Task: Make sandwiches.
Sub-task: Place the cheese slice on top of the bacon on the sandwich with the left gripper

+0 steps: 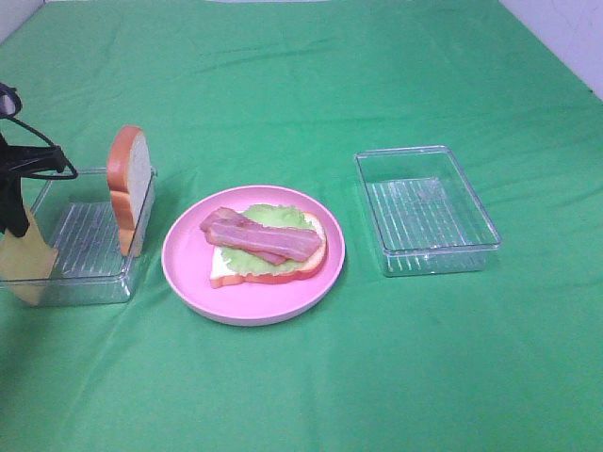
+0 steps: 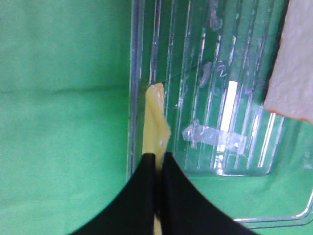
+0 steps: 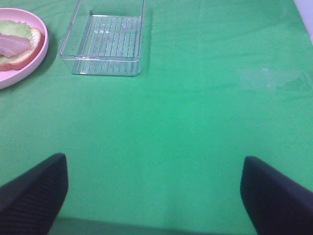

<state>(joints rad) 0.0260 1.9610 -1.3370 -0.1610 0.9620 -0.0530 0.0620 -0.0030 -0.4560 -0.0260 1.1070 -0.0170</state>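
Note:
On the pink plate (image 1: 188,268) lies a half-built sandwich (image 1: 268,245): a bread slice, a green lettuce leaf (image 1: 273,217) and bacon strips (image 1: 259,235) on top. It also shows in the right wrist view as the sandwich (image 3: 17,44). A second bread slice (image 1: 130,188) stands upright against the left tray's near-plate wall. At the far left, my left gripper (image 1: 17,226) is shut on a yellow cheese square (image 1: 26,264) over that tray's outer edge. The left wrist view shows the cheese (image 2: 155,117) edge-on, pinched in the left gripper (image 2: 157,159). My right gripper (image 3: 154,196) hangs open over bare cloth.
A clear tray (image 1: 80,240) sits left of the plate, and a second clear tray (image 1: 429,212) sits to its right with nothing in it. Green cloth covers the whole table. The right arm is out of the high view.

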